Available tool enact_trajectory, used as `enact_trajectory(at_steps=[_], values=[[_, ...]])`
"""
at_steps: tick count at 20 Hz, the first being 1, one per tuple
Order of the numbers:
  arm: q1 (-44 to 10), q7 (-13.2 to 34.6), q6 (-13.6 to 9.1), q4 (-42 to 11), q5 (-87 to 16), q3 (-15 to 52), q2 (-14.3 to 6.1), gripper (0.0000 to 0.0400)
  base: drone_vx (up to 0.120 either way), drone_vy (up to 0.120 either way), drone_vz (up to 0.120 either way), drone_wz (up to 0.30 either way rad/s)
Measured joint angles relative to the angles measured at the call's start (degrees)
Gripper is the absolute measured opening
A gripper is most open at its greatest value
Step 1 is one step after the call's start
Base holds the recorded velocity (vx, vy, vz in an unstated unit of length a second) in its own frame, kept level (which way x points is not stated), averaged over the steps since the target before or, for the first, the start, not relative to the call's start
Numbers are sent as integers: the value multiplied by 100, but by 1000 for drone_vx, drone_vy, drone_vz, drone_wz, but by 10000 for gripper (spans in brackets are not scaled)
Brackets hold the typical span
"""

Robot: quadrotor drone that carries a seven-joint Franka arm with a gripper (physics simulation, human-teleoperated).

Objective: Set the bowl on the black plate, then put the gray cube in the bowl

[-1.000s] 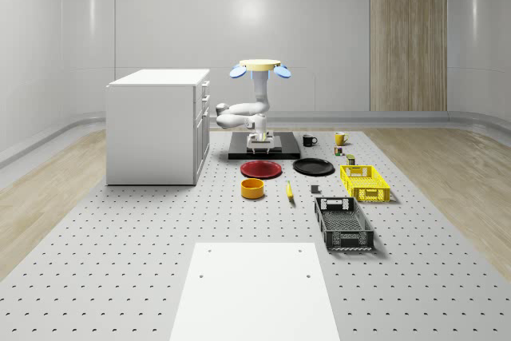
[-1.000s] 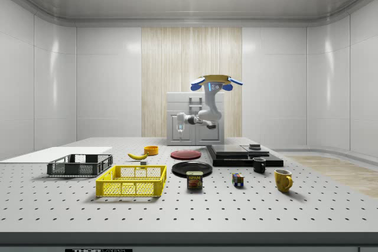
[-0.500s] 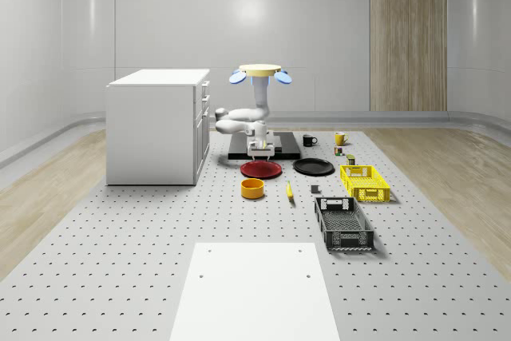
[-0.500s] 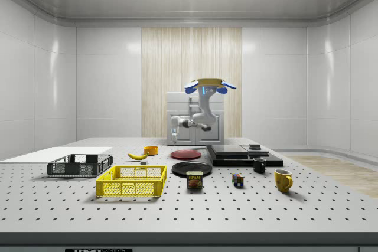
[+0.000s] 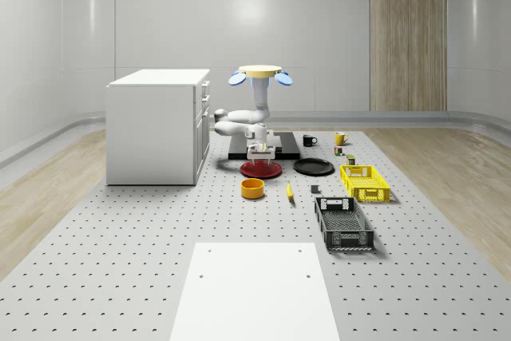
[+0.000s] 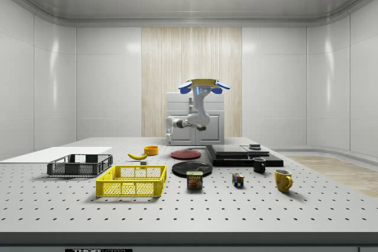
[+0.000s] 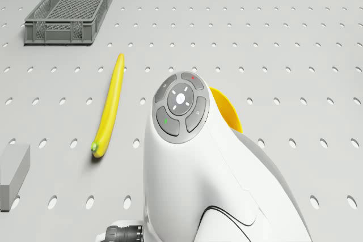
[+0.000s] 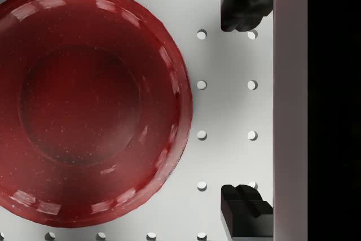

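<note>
While my gripper [image 5: 259,74] hovers over the red plate [image 8: 90,103] with fingers [image 8: 243,5] spread and empty, the bowl [image 5: 252,188] sits apart on the worktop [image 5: 144,237], so descending here risks striking the wrong dish.

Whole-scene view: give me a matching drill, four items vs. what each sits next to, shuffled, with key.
Items:
1. bowl
2. black plate
3. gray cube
4. pincer

Places:
A. over the red plate's far edge
B. just past the dark gray crate
C. beside the banana
D. on the red plate's right in this view

Pairs: 1-C, 2-D, 3-B, 4-A
</note>
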Motion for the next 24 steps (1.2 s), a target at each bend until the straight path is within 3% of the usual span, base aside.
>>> enact_trajectory(at_steps=[24], values=[[-63,52,255,13,114,46,-273,400,120,0,0,0]])
